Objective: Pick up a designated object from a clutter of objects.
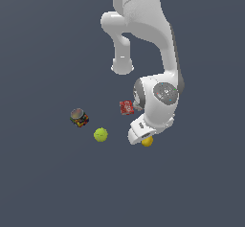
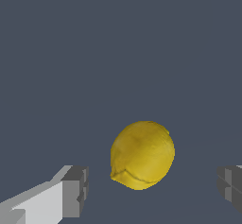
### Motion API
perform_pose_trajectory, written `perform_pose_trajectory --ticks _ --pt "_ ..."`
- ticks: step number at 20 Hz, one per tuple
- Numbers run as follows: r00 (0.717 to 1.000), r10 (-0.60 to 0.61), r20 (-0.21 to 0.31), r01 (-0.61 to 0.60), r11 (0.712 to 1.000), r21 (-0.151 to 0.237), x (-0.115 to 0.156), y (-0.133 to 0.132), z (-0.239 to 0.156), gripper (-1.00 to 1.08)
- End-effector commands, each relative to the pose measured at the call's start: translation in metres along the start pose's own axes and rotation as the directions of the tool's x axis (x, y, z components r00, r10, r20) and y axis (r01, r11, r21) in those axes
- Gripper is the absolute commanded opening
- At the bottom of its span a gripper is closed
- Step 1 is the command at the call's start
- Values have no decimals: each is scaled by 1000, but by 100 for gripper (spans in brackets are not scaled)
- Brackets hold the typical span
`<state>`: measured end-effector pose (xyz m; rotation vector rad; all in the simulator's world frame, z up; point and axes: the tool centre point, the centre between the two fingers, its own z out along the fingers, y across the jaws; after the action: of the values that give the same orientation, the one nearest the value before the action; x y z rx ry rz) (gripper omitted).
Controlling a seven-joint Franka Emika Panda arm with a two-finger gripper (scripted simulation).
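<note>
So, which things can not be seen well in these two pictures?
- Lemon, exterior view: partly hidden behind the arm's hand.
- Gripper, exterior view: hidden by the hand; wrist view: both fingers cut by the edges, open on either side of the lemon, not touching it.
- Red packet: print too small.
- Can: label too small.
- Yellow-green ball, packet, can: outside the wrist view.

no readable text, red packet [image 1: 126, 107] print too blurred

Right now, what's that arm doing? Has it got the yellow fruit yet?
Gripper open, fingers either side of the lemon, not yet closed on it. Lemon on the floor, not lifted. Nothing between the fingers but the lemon; green ball well aside.
</note>
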<state>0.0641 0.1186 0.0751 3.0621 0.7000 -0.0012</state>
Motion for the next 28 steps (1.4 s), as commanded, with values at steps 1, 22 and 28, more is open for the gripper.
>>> perform_pose_trajectory --ticks 1,22,28 --pt "1000 0 1 0 1000 0 0 0 8 100" --pt "1000 -2 -1 2 1000 0 0 -1 47 -100" --pt "1000 -2 -1 2 1000 0 -2 1 43 -100"
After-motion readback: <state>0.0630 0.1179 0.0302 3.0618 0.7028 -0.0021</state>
